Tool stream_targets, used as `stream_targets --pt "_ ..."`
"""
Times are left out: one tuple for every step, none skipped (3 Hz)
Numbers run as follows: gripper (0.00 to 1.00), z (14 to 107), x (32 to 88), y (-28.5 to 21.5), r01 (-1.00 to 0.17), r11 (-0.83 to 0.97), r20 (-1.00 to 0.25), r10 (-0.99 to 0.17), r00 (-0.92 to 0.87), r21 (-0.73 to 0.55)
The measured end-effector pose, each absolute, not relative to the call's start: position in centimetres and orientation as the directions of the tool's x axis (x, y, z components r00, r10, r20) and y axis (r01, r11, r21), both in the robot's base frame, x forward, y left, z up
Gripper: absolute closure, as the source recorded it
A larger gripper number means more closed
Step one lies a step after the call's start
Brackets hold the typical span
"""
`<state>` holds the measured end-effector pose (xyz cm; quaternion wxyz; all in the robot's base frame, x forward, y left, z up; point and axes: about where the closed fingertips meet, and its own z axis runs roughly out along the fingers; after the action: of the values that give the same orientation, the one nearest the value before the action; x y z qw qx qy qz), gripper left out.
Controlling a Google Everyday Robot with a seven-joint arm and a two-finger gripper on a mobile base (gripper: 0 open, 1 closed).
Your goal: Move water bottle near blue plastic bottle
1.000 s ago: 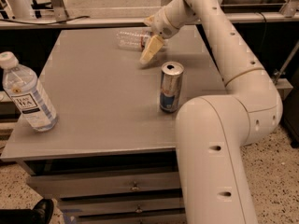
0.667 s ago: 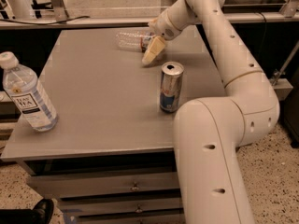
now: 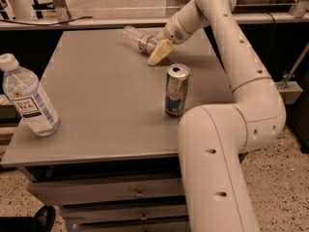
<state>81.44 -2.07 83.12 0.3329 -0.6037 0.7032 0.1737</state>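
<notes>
The water bottle (image 3: 136,37), small, clear and ribbed with a red, white and blue band, lies on its side at the far middle of the grey table (image 3: 106,95). My gripper (image 3: 160,51) reaches down from the right and sits at the bottle's right end, touching or nearly touching it. The blue plastic bottle (image 3: 28,96), larger, with a white cap and a white label, stands upright at the table's front left, far from the water bottle.
A silver-and-blue drink can (image 3: 176,90) stands upright on the table's right side, just in front of the gripper. My arm's lower links (image 3: 217,149) rise at the table's front right. Drawers sit under the tabletop.
The arm has shifted very slightly to the right at the bottle's end. The water bottle lies in about the same place.
</notes>
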Motion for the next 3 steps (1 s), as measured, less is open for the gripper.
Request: stream_targets --pt "0.65 84.0 81.2 -2.7 -0.962 0.230 -0.693 -0.718 -0.067 -0.146" --pt "0.88 85.1 80.9 -3.4 -0.958 0.249 -0.709 -0.701 -0.078 -0.142" --pt "1.00 86.6 80.5 -4.0 -0.954 0.263 -0.727 -0.682 -0.077 -0.145"
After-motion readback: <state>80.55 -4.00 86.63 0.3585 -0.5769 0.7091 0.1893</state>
